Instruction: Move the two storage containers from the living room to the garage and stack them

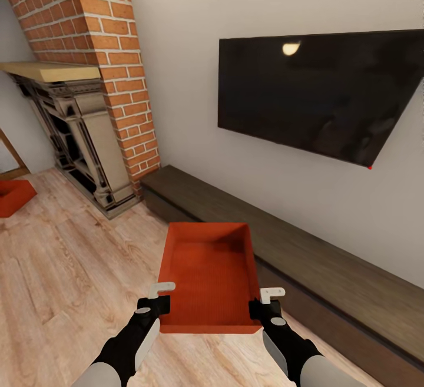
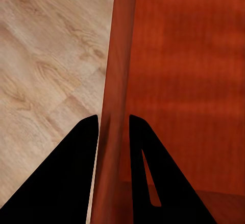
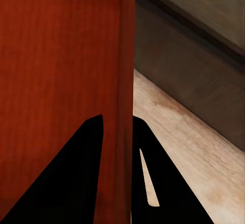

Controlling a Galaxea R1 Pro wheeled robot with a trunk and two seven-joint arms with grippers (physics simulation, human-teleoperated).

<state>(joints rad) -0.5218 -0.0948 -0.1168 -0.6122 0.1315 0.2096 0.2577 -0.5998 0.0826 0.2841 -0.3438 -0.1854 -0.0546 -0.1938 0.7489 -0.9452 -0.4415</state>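
I hold one red-orange storage container [image 1: 209, 275] level in front of me, above the light wood-plank floor of the living room. My left gripper [image 1: 158, 297] is shut on its left wall near the front corner; the wall [image 2: 113, 132] runs between the two black fingers. My right gripper [image 1: 265, 301] is shut on the right wall [image 3: 121, 132] in the same way. The container is open-topped and holds nothing. A second red-orange storage container [image 1: 13, 195] sits on the floor at the far left, partly cut off by the picture's edge.
A long dark low bench [image 1: 306, 257] runs along the wall right beside the held container. Above it hangs a black TV [image 1: 318, 92]. A red brick fireplace [image 1: 88, 98] with a dark surround [image 1: 82, 145] stands at the left. Open wood floor [image 1: 70, 281] lies to my left.
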